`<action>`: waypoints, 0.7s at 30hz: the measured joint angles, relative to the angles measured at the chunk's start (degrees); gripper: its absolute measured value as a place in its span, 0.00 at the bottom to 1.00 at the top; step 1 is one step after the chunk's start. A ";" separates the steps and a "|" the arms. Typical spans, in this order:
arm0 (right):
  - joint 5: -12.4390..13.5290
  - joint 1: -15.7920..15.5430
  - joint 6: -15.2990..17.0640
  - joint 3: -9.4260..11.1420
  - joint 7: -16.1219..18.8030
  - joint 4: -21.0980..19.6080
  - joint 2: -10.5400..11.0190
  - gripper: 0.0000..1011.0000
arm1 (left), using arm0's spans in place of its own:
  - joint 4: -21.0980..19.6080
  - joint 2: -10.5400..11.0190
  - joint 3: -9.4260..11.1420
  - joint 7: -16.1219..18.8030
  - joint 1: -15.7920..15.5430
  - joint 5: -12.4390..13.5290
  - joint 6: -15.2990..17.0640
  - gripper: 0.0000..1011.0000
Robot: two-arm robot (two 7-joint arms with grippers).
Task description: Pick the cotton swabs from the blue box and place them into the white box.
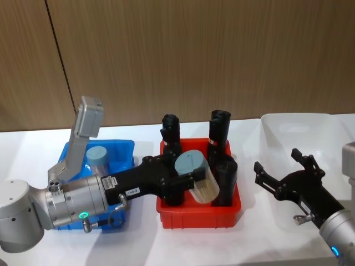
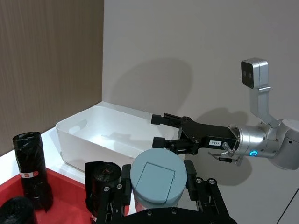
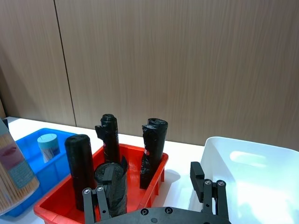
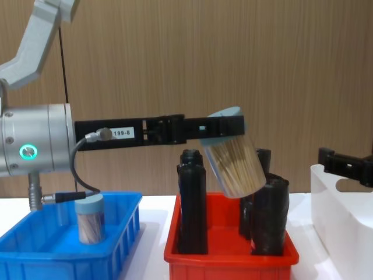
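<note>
Over the red bin (image 1: 199,217), betw. blue box (image 1: 125,147) & white box (image 1: 275,133), left claw (image 4: 224,126) is clenched on the lid end of a tilted tub of cotton swabs (image 4: 234,166) hanging just above the black rolls (image 1: 170,130). Slick hard plastic could, I judge, slip from that shallow hold, or clip a roll or the white box's rim & land in the wrong bin; right claw (image 1: 277,162) hangs spread, empty, near that rim. White box smooth, slightly see-thru, round-rimmed; red & blue bins low, rigid; rolls tall, crinkly; tubs small clear cylinders w/ flat pale-blue lids, a 2nd tub (image 1: 97,156) upright in the blue box.
</note>
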 joint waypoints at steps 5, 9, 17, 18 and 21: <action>-0.16 0.08 -0.12 0.10 0.67 0.00 0.15 0.99 | 0.12 -0.06 0.13 -0.27 -0.14 0.03 0.14 0.66; -0.62 0.29 -0.15 0.28 2.17 -0.02 0.55 0.99 | 0.21 -0.08 0.20 -0.42 -0.24 0.03 0.24 0.66; -1.05 1.13 0.14 0.92 6.55 -0.06 1.88 0.99 | 0.32 -0.12 0.29 -0.63 -0.32 0.04 0.35 0.66; -1.09 1.35 0.25 1.08 7.69 -0.06 2.21 0.99 | 0.32 -0.12 0.30 -0.64 -0.32 0.03 0.35 0.66; -1.09 1.85 0.54 1.45 10.14 -0.05 3.00 0.99 | 0.35 -0.14 0.31 -0.69 -0.34 0.04 0.38 0.66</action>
